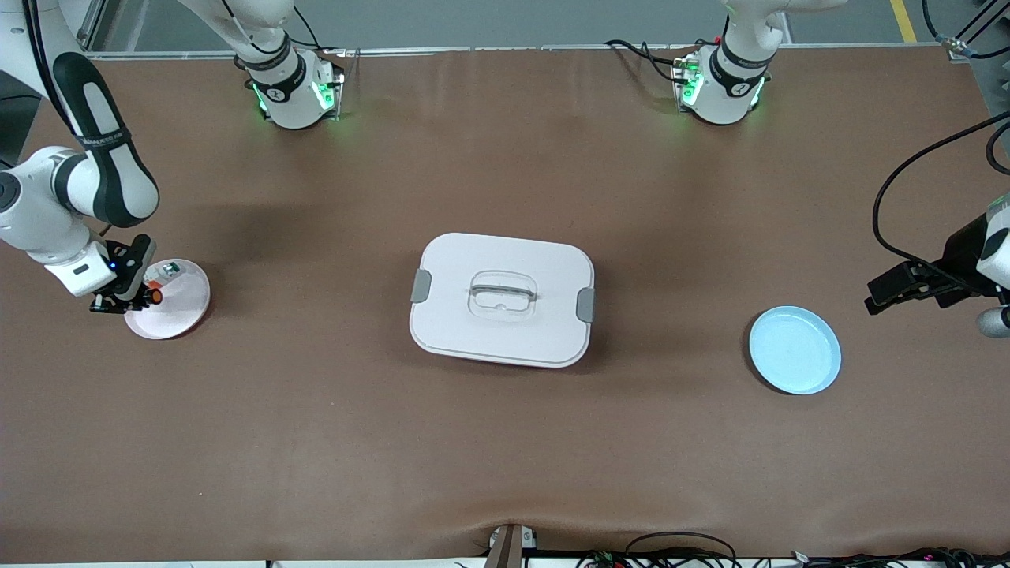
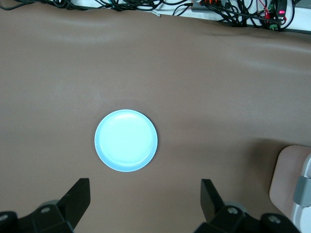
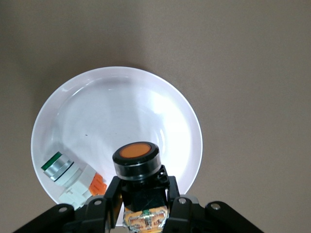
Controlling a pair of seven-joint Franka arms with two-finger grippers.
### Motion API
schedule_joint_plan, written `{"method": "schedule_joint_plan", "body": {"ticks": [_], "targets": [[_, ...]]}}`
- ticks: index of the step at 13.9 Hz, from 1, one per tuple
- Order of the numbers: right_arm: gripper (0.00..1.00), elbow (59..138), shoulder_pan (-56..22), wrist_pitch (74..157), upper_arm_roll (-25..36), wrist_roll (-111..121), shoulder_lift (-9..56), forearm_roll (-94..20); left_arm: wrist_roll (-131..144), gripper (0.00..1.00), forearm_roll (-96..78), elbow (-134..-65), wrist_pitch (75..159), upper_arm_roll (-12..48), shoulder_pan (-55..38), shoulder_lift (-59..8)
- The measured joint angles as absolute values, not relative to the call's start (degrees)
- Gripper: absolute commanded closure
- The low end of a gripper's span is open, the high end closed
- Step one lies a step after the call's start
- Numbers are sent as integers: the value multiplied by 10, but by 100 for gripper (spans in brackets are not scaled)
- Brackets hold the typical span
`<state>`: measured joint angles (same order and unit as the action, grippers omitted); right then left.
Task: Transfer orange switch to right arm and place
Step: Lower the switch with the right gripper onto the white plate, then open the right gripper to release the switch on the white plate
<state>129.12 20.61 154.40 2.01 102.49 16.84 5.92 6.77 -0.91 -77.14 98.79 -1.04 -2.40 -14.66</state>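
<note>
Lidded box (image 1: 502,300) mid-table blocks low passage between pink plate (image 1: 183,315), blue plate (image 1: 794,350).

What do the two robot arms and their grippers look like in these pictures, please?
Both arms are white, rounded, jointed shells with black bands at the joints; their bases glow green. The right arm ends in a black two-finger right gripper with a small blue light nearby. The left gripper is black too, with wedge-shaped fingers, and a black cable loops to its wrist.
</note>
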Motion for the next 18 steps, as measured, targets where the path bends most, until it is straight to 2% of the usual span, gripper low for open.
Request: {"method": "schedule_joint_plan", "body": {"ticks": [8, 14, 18], "targets": [[100, 1305, 206, 1581, 19, 1025, 185, 60, 57, 0, -9, -804, 987, -1, -13, -107], [100, 1310, 206, 1600, 17, 1025, 199, 61, 54, 0, -9, -882, 989, 0, -7, -37], [100, 1316, 206, 1607, 16, 1025, 201, 61, 54, 0, -9, -905, 981, 2, -7, -22]]}}
